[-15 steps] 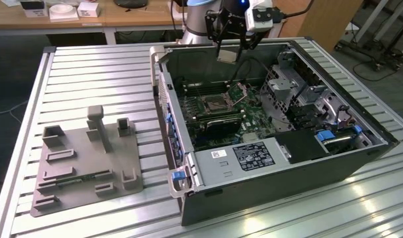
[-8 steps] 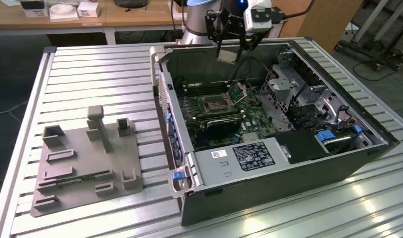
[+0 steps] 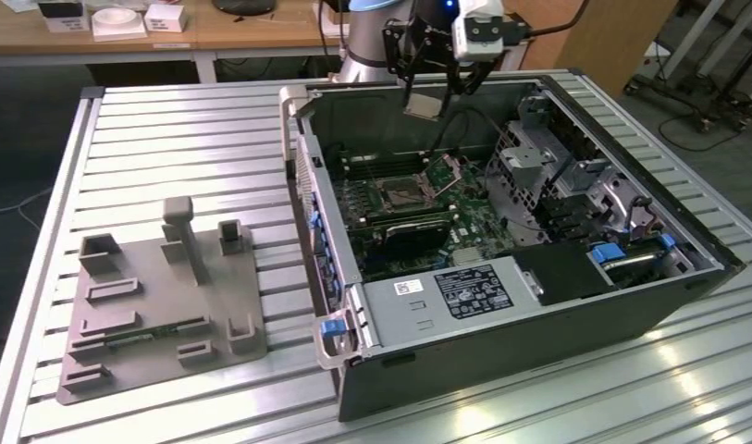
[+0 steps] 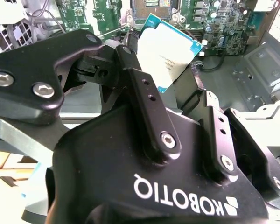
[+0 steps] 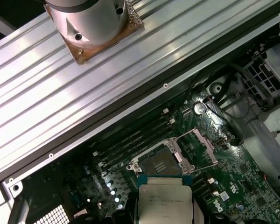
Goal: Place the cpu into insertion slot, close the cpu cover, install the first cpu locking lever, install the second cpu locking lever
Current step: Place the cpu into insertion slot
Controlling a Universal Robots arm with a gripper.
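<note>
The gripper (image 3: 427, 91) hangs above the open computer case (image 3: 573, 344), its 2 fingers (image 4: 142, 88) clenched on opposite edges of the cpu (image 4: 170, 49), which is held in the air over the green motherboard (image 3: 474, 220). Below it sits the uncovered insertion slot (image 5: 157, 163), with the cpu cover (image 5: 198, 142) tilted up beside it.

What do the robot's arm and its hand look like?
The silvery-grey round-jointed robot arm ends in a chunky black two-fingered gripper. Its flat fingers have little screws, its body carries white lettering, and a white box with a black cable sits beside it.
</note>
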